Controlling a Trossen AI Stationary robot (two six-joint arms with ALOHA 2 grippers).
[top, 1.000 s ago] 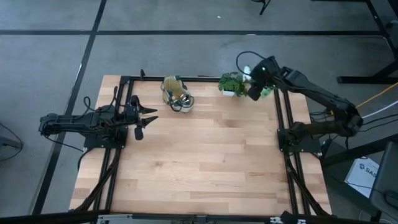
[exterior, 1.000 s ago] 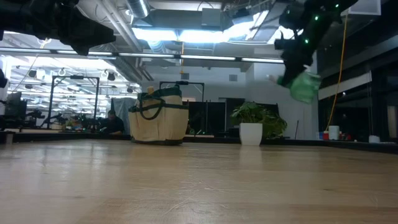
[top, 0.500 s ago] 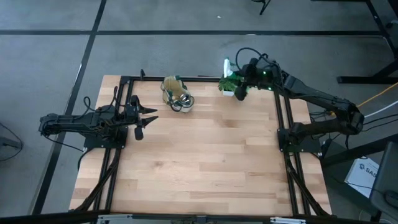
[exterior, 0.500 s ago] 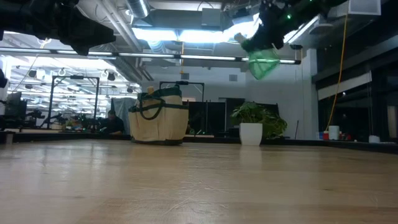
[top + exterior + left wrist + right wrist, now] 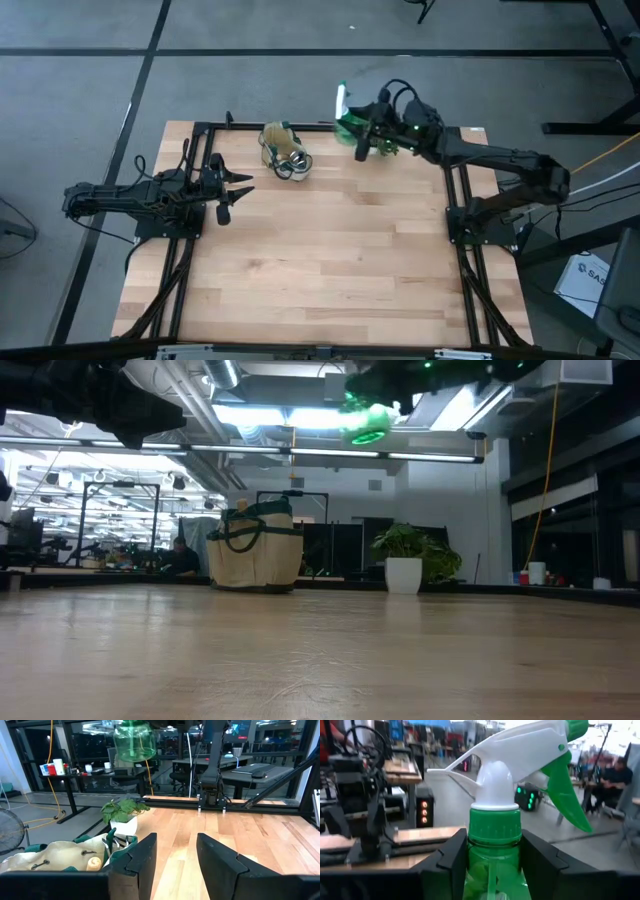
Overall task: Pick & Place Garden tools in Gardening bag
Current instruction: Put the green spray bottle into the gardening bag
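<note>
A bright green plastic spray bottle (image 5: 494,862) with a white trigger head (image 5: 340,98) hangs high over the table's far edge, and my right gripper (image 5: 495,852) is shut on it. The tan gardening bag (image 5: 283,150) with dark green trim stands on its base at the far edge, left of the bottle. A wooden handle (image 5: 93,864) shows inside it. My left gripper (image 5: 243,186) waits open at the table's left side, with nothing between its fingers (image 5: 145,855). My right gripper pinches the bottle's neck (image 5: 495,840), just below the green collar under the white head, between its two fingers. The fingers (image 5: 450,862) come level from the table's right. The bottle stands upright in the hold, lifted well clear of the table (image 5: 365,422).
A leafy plant in a white pot (image 5: 404,572) stands at the far edge, under my right arm (image 5: 470,152). The black frame rails (image 5: 200,230) run along the table's left and right sides. Bare wood (image 5: 330,250) stretches from the middle toward the near edge.
My right gripper has swung toward the table's left along the far edge and risen, tipping from pointing down to level. The green bottle has gone with it, from beside the plant to above it and nearer the bag, and now stands upright.
</note>
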